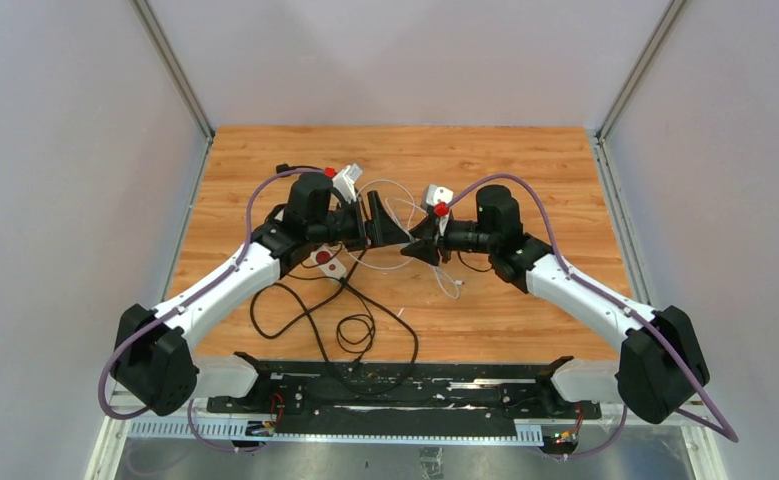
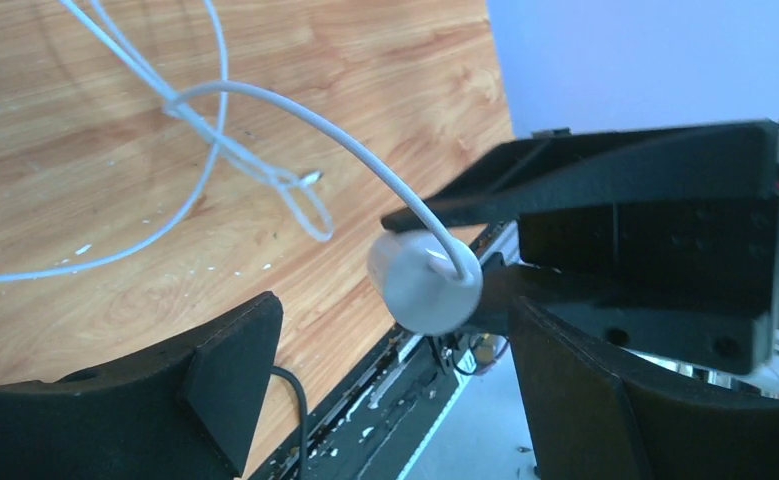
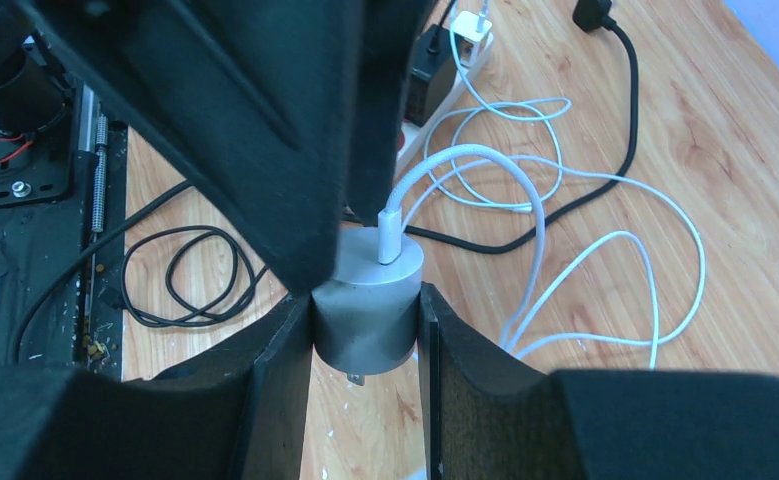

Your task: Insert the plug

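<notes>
The right gripper (image 3: 365, 345) is squeezed tight on the round grey plastic plug (image 3: 367, 300), up in the air over the middle of the brown wooden table (image 1: 525, 170). The plug's thin white cable (image 3: 565, 190) loops down onto the table. The left gripper (image 2: 395, 330) is wide open and holds nothing, right beside the plug.

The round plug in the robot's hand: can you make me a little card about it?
plug: round grey charger plug, metal prong showing underneath
held by: right gripper, shut on its sides
cable: white cable plugged into its top, looping over the wooden table
left gripper: open, close beside the plug
power strip: white, on the table, plug not in it yet
</notes>
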You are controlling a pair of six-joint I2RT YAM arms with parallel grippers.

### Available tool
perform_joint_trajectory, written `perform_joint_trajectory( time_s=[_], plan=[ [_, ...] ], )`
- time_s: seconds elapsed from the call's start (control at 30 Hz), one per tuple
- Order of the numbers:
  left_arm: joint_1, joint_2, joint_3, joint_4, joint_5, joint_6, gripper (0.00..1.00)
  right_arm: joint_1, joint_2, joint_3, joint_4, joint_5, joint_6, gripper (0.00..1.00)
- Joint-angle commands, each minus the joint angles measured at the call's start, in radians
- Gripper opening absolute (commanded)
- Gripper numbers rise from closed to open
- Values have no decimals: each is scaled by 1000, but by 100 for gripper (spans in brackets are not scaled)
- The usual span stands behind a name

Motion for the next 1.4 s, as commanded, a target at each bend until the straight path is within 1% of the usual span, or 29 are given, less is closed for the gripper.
perform_joint_trajectory(
  time_s=[0.0, 0.17, 0.2, 0.3, 0.47, 0.57, 0.6, 0.63, 0.67, 0.7, 0.73, 0.77, 0.83, 0.9, 0.97, 1.0, 1.03, 1.17, 1.37],
  plan=[
    [-13, 15, 23, -26, -76, -19, 85, 40, -4, 33, 30, 4, -42, 10],
    [-13, 43, 13, 34, -45, -44, 81, 56, -3, 35, 27, 24, -54, 10],
    [-14, 52, 13, 39, -33, -47, 79, 58, -4, 36, 29, 33, -55, 10],
    [-16, 76, 7, 64, 29, -56, 72, 64, -3, 37, 35, 65, -59, 10],
    [-15, 110, 4, 100, 118, -68, 54, 67, 6, 43, 37, 87, -70, 10],
    [-18, 124, 8, 112, 148, -75, 38, 69, 8, 43, 39, 107, -69, 10],
    [-18, 127, 9, 111, 154, -74, 31, 71, 5, 41, 43, 114, -69, 10],
    [-20, 127, 9, 109, 156, -74, 22, 70, -1, 38, 47, 121, -69, 11],
    [-20, 126, 11, 106, 159, -74, 7, 71, -5, 37, 48, 128, -67, 13],
    [-20, 123, 11, 102, 157, -74, 0, 70, -10, 37, 48, 133, -61, 16],
    [-20, 118, 11, 98, 147, -73, 0, 69, -15, 39, 47, 140, -55, 22],
    [-20, 109, 13, 92, 140, -70, 0, 69, -24, 40, 41, 151, -48, 31],
    [-20, 73, 19, 67, 87, -55, 0, 70, -46, 40, 34, 173, -28, 53],
    [-20, 19, 33, 14, 13, -19, 0, 71, -73, 40, 18, 188, -2, 69],
    [-20, -44, 56, -48, -75, 16, 0, 70, -107, 38, 1, 191, 15, 89],
    [-20, -77, 68, -75, -119, 30, 0, 70, -127, 34, -3, 190, 21, 96],
    [-20, -112, 84, -102, -161, 47, 0, 71, -150, 26, -2, 193, 32, 99],
    [-19, -237, 166, -231, -345, 116, 0, 70, -252, -22, 31, 230, 59, 100],
    [-19, -374, 310, -286, -566, 171, 0, 69, -333, -81, 66, 362, 76, 100]
  ],
)
